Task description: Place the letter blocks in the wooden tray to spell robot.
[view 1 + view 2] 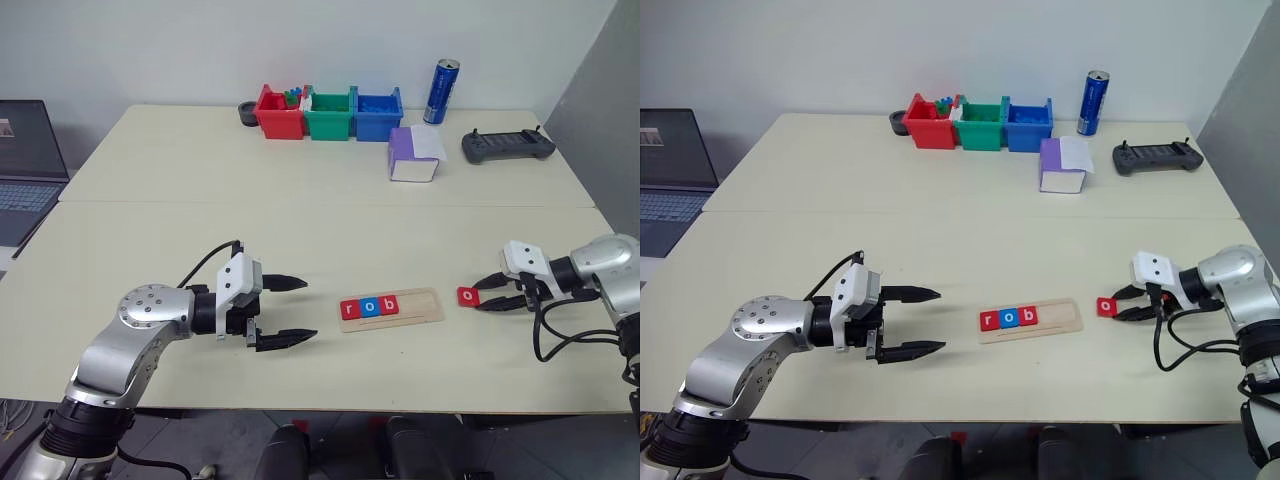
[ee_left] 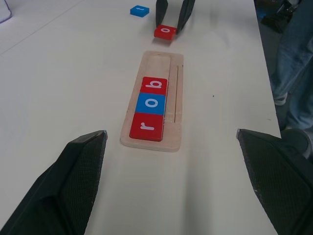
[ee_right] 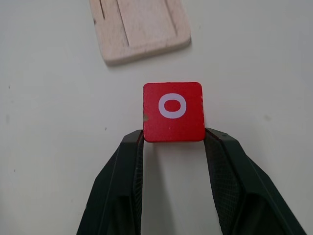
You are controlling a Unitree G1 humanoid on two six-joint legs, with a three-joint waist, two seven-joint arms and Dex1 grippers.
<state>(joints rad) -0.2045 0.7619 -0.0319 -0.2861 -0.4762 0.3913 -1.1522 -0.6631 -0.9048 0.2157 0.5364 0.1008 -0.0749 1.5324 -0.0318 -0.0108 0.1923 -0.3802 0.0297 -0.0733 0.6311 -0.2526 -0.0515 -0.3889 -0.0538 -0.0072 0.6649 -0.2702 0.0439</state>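
A grey open laptop (image 1: 28, 165) was cut off by the head view's left edge. A small blue square letter tile (image 2: 140, 10) lay too far off to read. A person's jeans-clad legs (image 2: 293, 73) ran past the frame's edge.

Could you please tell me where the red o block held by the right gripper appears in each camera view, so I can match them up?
Left eye view: the red o block lies right of the wooden tray, at the right gripper.
Right eye view: again right of the tray.
Left wrist view: beyond the tray's far end.
Right wrist view: centre, pinched between the fingertips.
Shared landmark: the wooden tray.
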